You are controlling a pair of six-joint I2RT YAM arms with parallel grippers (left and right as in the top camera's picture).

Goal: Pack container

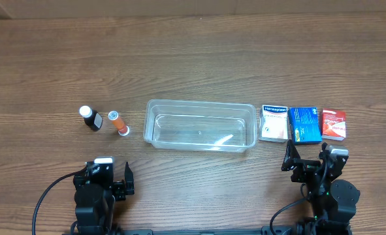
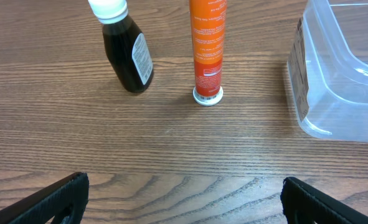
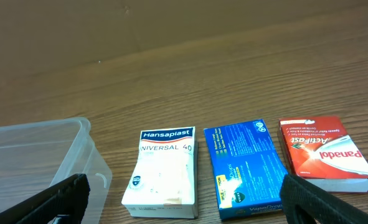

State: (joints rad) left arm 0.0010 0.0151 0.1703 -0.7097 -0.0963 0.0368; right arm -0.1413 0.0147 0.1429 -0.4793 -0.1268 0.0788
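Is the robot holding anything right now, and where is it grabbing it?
Nothing is held. The left tool and right tool are both open and empty.

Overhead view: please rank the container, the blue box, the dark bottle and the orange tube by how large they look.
1. container, by far the largest.
2. blue box.
3. dark bottle and orange tube: they look about alike from above, so I leave them unranked.

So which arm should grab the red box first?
Probably the right. The red box lies just ahead of the open right pincer; the left pincer sits across the container, near the dark bottle.
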